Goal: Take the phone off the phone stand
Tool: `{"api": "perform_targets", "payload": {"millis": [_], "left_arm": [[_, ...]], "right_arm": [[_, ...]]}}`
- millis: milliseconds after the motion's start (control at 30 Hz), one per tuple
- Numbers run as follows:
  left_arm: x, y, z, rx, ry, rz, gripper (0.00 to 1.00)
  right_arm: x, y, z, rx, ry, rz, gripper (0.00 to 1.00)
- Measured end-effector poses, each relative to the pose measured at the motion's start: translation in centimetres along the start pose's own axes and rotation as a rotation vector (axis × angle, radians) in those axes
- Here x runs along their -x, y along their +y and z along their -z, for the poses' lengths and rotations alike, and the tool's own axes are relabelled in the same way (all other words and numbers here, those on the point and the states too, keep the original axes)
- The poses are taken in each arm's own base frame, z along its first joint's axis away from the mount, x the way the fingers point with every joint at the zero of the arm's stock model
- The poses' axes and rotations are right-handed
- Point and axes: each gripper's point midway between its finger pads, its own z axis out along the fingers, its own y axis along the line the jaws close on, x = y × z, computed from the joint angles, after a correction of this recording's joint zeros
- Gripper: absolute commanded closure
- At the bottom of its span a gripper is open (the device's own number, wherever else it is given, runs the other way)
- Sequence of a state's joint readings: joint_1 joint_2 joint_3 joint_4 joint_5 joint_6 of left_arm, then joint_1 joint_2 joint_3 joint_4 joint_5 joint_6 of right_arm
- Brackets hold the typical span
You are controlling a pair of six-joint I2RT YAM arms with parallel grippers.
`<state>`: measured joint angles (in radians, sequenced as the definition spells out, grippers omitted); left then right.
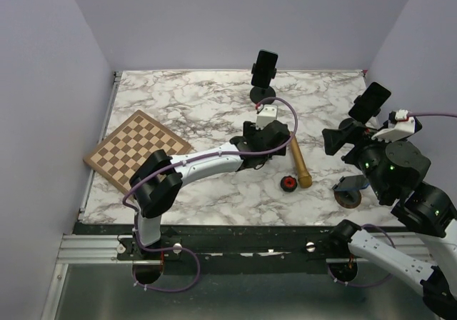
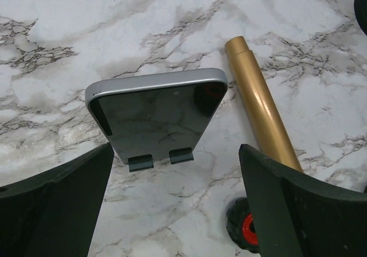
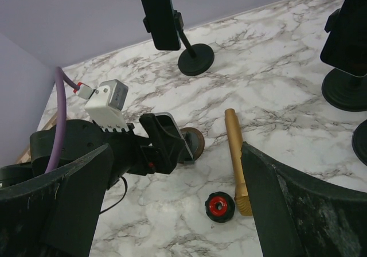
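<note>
left claw spread wide; phone sits ahead between its fingers, on the stand, no contact. gold tube just right of phone. right claw also spread, holding nothing.

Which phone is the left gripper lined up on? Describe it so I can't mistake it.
On the marble table, find the gold cylinder near the middle; the phone sits just left of it, ahead of the open left gripper. Unlike the back phone and the right phone, clamped high on black stands, it leans low, silver-edged, on two small hooks.
</note>
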<state>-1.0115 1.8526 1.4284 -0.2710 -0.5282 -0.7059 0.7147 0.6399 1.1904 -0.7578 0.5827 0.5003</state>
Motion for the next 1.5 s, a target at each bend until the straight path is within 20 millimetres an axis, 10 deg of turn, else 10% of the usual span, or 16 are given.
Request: {"api": "perform_targets", "payload": {"millis": [1500], "left_arm": [[-0.9,2.1,-2.8,0.141,-0.176,-0.109,0.09]], "right_arm": [[-0.3,0.3,0.4,0.045,0.015,0.051,0.00]]}}
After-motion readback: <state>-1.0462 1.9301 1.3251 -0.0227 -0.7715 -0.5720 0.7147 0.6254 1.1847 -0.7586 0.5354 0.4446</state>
